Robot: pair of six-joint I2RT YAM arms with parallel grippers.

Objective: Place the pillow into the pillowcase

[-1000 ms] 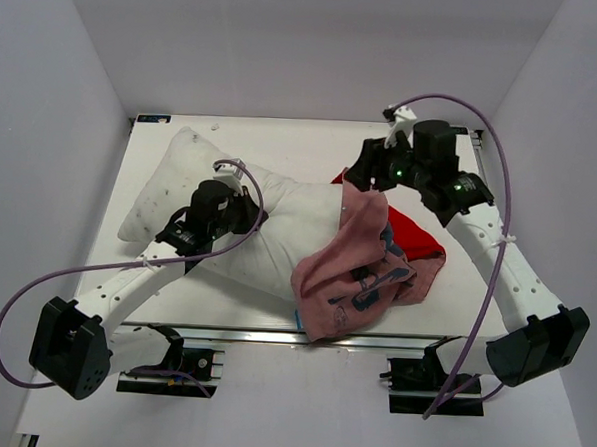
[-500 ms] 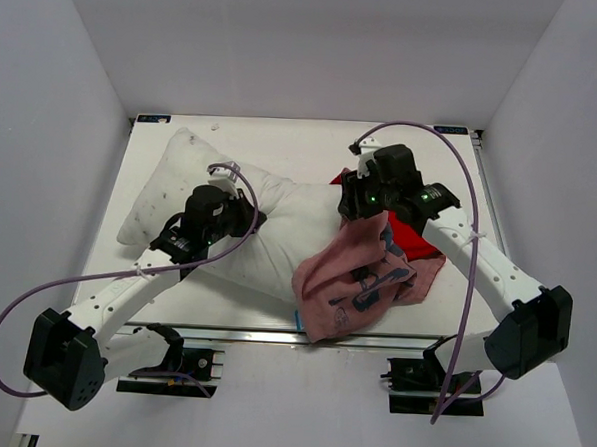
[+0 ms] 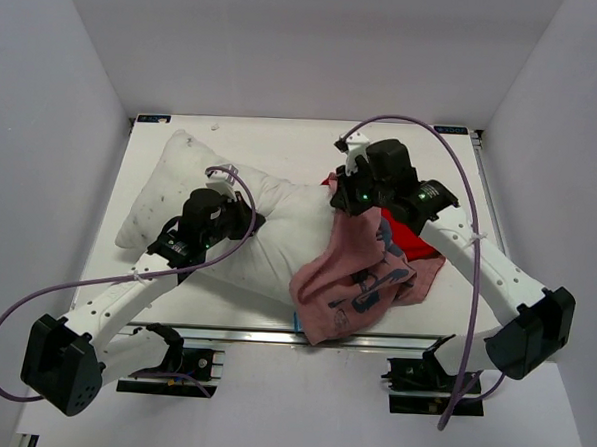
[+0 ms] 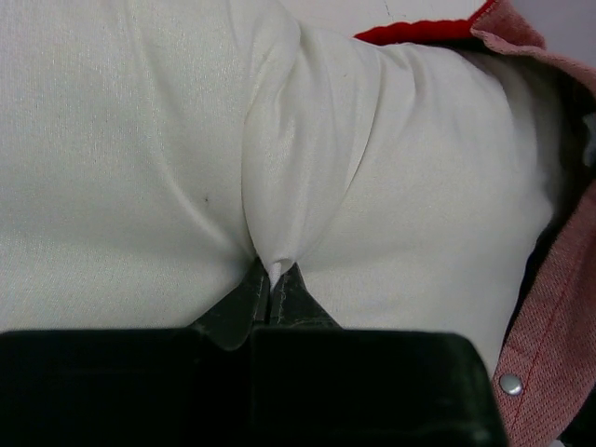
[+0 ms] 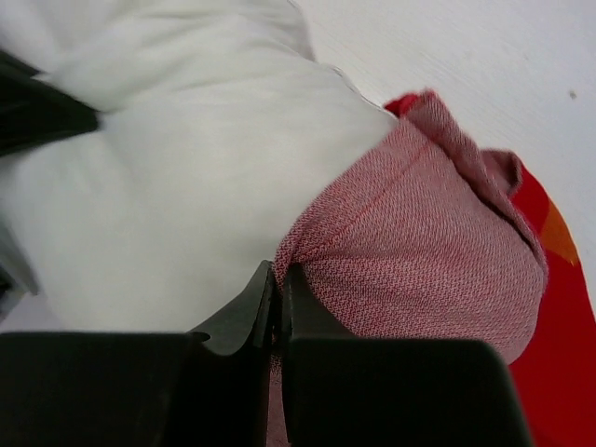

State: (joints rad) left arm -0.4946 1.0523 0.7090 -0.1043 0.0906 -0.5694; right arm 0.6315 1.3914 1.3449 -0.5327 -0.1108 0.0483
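**Top external view: pillow laid slantwise, its right end under the pillowcase**

The pillow (image 3: 278,227) is laid on the table (image 3: 283,138) with its long axis running from the far left to the near right. One pointed corner is directed at the far-left corner of the table. The right end of the pillow is covered by the pillowcase (image 3: 346,276), so its corners on that side cannot be seen. The pillowcase is turned mostly with the faded pink side outward. Its red side is shown only behind and to the right, and its printed figures are crumpled and hard to make out. Its lowest fold reaches the near edge of the table.

The left arm is stretched from its base at the near left, and the wrist is held low over the middle of the pillow. In the left wrist view the left gripper (image 4: 274,279) is pressed together on a small ridge of the white fabric. The right arm is bent back towards the left. The right gripper (image 5: 277,279) is closed on the pink hem of the pillowcase, just where the hem meets the pillow.
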